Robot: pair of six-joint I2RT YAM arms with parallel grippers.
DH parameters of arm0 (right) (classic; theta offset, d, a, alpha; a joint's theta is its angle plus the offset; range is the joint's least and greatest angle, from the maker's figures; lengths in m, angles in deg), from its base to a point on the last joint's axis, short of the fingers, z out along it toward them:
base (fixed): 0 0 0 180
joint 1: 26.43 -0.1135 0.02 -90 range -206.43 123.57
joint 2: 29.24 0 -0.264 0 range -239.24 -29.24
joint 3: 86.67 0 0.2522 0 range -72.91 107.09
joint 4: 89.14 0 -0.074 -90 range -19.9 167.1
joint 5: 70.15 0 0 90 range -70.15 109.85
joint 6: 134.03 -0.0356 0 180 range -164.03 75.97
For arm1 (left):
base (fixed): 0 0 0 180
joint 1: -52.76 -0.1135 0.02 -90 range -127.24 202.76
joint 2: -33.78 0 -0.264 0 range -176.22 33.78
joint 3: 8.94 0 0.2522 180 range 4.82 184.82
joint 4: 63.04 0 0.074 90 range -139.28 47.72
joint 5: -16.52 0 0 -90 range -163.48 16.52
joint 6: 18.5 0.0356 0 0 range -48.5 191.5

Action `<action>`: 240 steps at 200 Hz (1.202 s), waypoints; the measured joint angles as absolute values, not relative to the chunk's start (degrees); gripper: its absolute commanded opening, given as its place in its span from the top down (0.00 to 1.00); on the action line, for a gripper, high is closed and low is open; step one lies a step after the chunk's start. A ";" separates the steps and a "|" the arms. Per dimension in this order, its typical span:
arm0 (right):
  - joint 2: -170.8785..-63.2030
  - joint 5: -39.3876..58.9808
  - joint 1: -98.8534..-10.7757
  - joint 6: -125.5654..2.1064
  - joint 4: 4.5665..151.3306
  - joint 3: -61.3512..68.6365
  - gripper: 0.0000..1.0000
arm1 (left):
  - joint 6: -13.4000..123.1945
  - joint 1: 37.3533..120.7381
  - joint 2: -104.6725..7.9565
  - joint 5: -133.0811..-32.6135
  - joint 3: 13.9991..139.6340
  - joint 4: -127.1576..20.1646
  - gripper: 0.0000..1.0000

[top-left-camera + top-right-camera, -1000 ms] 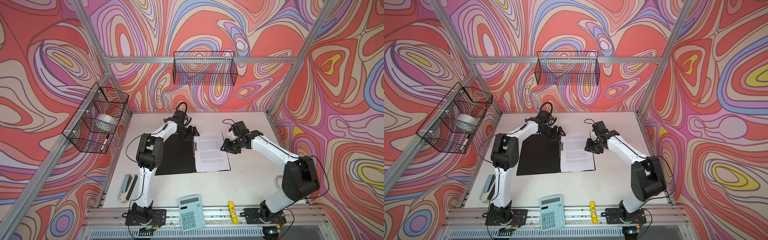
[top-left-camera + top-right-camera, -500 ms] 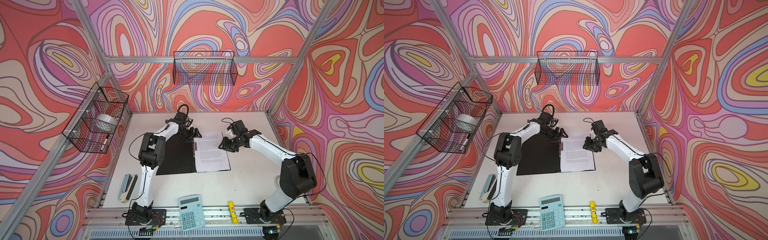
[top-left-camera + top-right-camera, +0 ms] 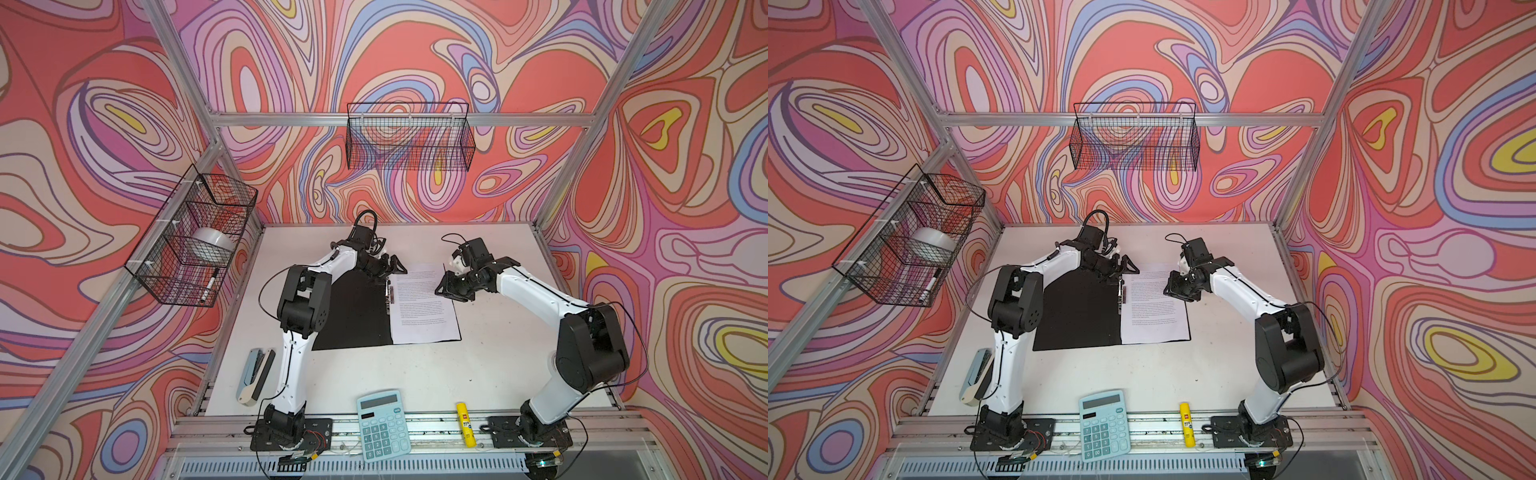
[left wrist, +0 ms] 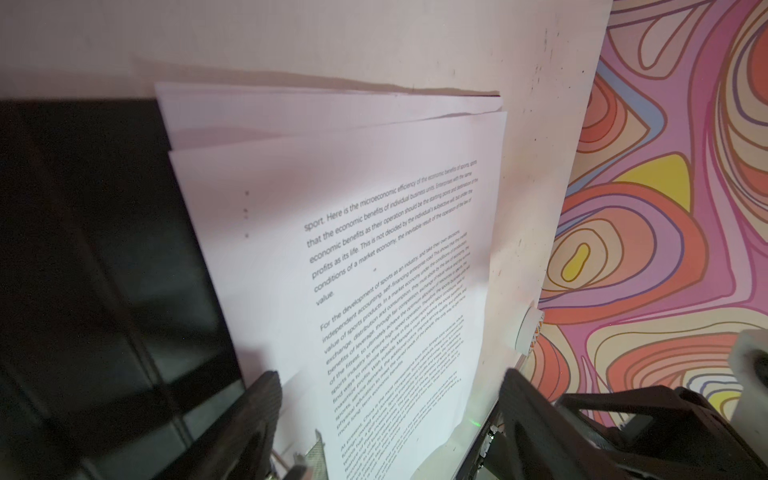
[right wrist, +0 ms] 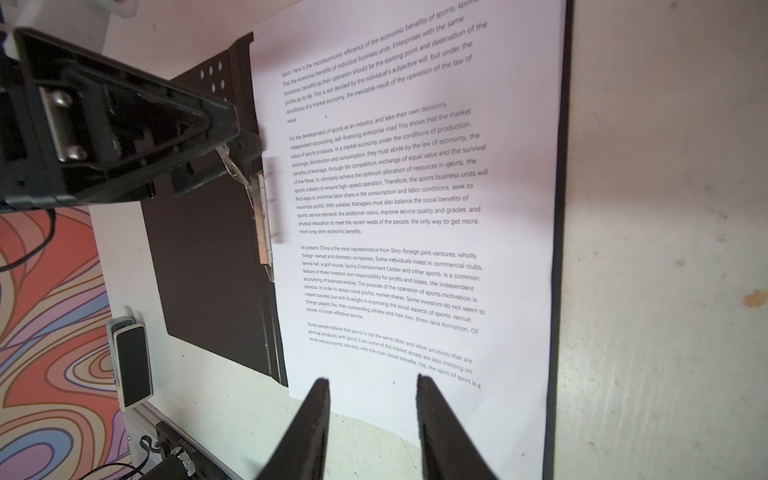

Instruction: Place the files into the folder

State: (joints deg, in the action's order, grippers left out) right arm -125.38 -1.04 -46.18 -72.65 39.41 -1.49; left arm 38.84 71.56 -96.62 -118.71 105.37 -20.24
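The folder (image 3: 353, 311) (image 3: 1079, 316) lies open on the table with its black inside up. The files (image 3: 424, 307) (image 3: 1152, 309), white sheets of dense text, cover its right half, next to the metal clip bar (image 3: 389, 293) (image 5: 262, 216). My left gripper (image 3: 388, 270) (image 3: 1121, 268) is open at the far end of the clip bar. In the right wrist view one of its fingers (image 5: 245, 145) touches the bar's raised end. My right gripper (image 3: 440, 289) (image 5: 372, 379) hangs open, holding nothing, over the far right edge of the files (image 5: 415, 208).
A pale blue calculator (image 3: 384, 424) and a yellow glue stick (image 3: 465, 424) lie on the front rail. A stapler (image 3: 253, 376) sits at the front left. Wire baskets hang on the left wall (image 3: 195, 237) and the back wall (image 3: 409, 137).
My right gripper has barely moved and is still over the far right edge of the files. The left gripper has stayed at the clip bar.
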 measured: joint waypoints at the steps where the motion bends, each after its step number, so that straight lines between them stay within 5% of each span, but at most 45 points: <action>1: -125.38 -1.04 -46.18 -72.65 39.41 -1.49 0.63 | 38.79 71.56 -96.60 -118.73 105.26 -20.31 0.18; 114: -125.38 -0.97 -46.18 -72.61 38.82 2.11 0.63 | 37.26 74.56 -81.89 -122.12 96.76 -23.91 0.18; 240: -131.96 11.64 -57.11 -68.43 19.36 23.91 0.63 | 61.15 68.33 -62.13 -83.17 84.04 -12.24 0.00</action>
State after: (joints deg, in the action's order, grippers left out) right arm -131.96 11.64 -57.11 -68.43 19.36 23.91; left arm 61.15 68.33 -62.13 -83.17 84.04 -12.24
